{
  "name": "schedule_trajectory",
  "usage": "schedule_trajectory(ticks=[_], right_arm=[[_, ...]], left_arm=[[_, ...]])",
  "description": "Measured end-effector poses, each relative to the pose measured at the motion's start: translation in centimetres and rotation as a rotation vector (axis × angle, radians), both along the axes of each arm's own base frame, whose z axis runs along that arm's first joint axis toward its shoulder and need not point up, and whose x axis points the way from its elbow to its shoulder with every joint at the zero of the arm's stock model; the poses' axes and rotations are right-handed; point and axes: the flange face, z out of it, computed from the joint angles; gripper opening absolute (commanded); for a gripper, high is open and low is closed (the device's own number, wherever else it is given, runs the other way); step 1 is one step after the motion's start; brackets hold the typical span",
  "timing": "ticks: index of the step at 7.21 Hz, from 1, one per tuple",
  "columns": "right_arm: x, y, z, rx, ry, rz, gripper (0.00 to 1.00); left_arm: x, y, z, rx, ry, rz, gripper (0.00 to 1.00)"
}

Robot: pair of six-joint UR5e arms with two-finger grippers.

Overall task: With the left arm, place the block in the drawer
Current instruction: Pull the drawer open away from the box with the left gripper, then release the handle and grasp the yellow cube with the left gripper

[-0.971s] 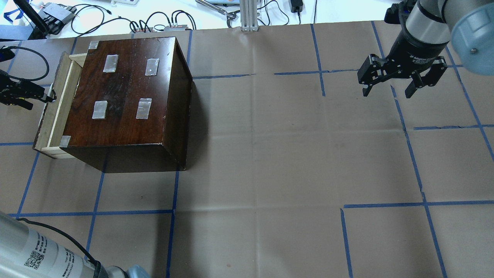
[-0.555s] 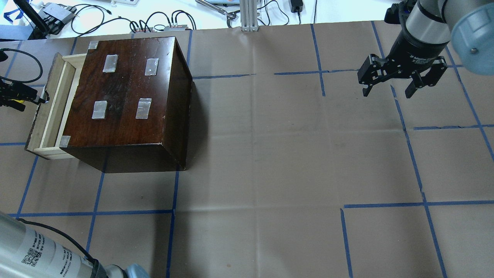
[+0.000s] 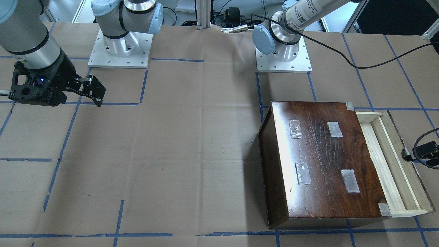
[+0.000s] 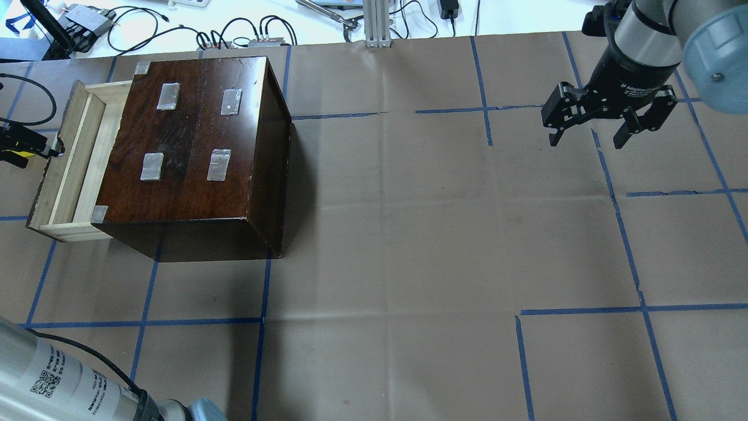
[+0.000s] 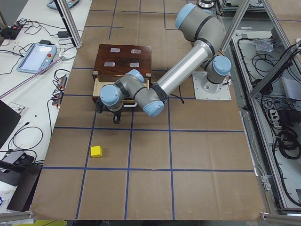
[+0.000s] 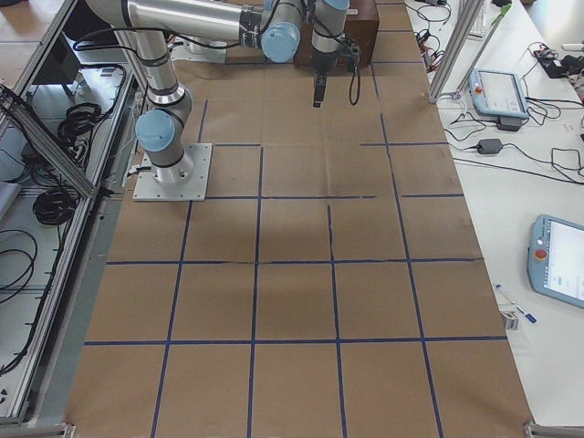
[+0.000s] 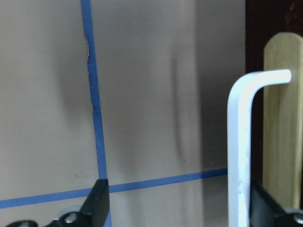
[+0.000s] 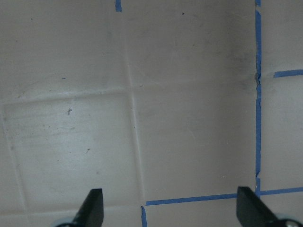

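White handle on pale drawer (image 7: 283,132), blue tape lines (image 7: 96,132)

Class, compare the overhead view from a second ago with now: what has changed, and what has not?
The drawer slid further out of the cabinet, toward the view's left, and the left gripper at its front edge drew back the same way. The cabinet and the open right gripper stayed put.

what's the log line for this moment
drawer part open | block on table, outside drawer | left gripper open at drawer front | right gripper open above table
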Motion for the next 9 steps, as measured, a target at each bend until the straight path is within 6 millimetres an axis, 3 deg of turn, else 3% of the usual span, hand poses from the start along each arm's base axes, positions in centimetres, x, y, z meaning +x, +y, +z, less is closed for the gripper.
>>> schedule_trajectory(ticks=[3,6,9], right_arm=[[0.0,0.0,0.0,0.0,0.0,0.0,1.0],[0.0,0.0,0.0,0.0,0.0,0.0,1.0],[0.0,0.0,0.1,-0.002,0.0,0.0,1.0]], left_arm=[[2.0,0.4,0.7,-0.009,-0.017,0.005,0.99],[2.7,0.3,1.6,-0.008,-0.05,0.001,0.99],[4.9,-1.8,3.9,-0.052,-0.107,0.003,0.99]])
